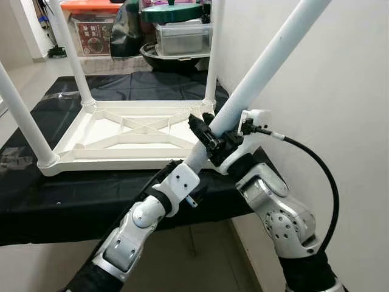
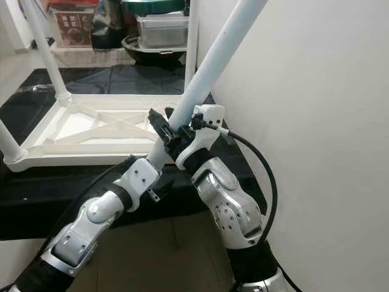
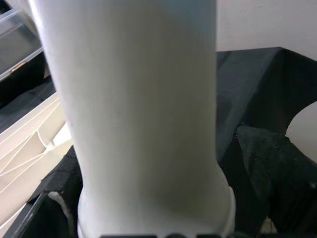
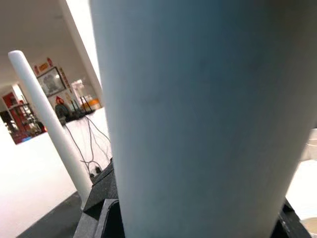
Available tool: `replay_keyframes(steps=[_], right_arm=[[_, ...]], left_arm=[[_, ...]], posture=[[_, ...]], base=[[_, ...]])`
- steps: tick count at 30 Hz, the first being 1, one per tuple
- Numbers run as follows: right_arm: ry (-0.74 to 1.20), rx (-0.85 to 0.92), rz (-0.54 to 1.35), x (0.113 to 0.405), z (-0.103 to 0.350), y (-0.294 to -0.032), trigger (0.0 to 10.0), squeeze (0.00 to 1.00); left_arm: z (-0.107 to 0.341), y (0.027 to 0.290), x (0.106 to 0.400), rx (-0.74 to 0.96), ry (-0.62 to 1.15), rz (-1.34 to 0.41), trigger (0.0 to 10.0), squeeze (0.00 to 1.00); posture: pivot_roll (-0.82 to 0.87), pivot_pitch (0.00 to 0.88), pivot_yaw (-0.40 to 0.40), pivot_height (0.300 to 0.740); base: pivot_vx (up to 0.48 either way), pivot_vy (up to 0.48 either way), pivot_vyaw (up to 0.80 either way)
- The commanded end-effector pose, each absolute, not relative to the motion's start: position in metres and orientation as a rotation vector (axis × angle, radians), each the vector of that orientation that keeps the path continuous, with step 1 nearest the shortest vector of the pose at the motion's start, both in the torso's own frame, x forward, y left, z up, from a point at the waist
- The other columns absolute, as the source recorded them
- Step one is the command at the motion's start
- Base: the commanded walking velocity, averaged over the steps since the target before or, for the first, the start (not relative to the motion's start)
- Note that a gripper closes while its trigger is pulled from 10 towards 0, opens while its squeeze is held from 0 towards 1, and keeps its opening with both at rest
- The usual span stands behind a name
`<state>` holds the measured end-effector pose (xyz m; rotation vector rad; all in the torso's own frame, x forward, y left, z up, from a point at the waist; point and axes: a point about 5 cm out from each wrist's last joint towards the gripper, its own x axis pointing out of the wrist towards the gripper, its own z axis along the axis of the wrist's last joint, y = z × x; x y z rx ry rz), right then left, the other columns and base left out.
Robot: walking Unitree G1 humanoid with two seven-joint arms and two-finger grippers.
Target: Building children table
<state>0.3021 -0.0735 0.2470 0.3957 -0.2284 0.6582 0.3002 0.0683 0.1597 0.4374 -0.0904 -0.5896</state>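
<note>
Here both the left end effector (image 1: 193,159) and right end effector (image 1: 213,135) clamp the tilted white table leg (image 1: 267,61) low down

A low surface draped in black cloth (image 1: 61,201) carries the upturned white tabletop (image 1: 115,152).

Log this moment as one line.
both grippers shut on loose white table leg | leg tilted at near-right corner | upturned white tabletop: three legs fitted
</note>
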Motion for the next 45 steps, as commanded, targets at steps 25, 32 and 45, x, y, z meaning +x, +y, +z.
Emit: replay_keyframes(steps=[25, 32, 45], right_arm=[[-0.231, 0.291, 0.754, 0.309, 0.244, -0.089, 10.0, 0.0], [-0.15, 0.354, 1.017, 0.298, 0.242, -0.095, 10.0, 0.0], [-0.07, 0.287, 1.337, 0.28, 0.238, -0.102, 10.0, 0.0]], left_arm=[[0.162, 0.105, 0.286, 0.243, -0.026, -0.861, 10.0, 0.0], [0.167, 0.127, 0.279, 0.183, 0.054, -0.988, 10.0, 0.0], [0.164, 0.128, 0.241, 0.023, 0.216, -1.301, 10.0, 0.0]], posture=[[0.05, 0.067, -0.011, 0.74], [0.06, 0.075, -0.004, 0.74], [0.05, 0.088, 0.002, 0.74]], base=[[0.0, 0.0, 0.0], [0.0, 0.0, 0.0], [0.0, 0.0, 0.0]])
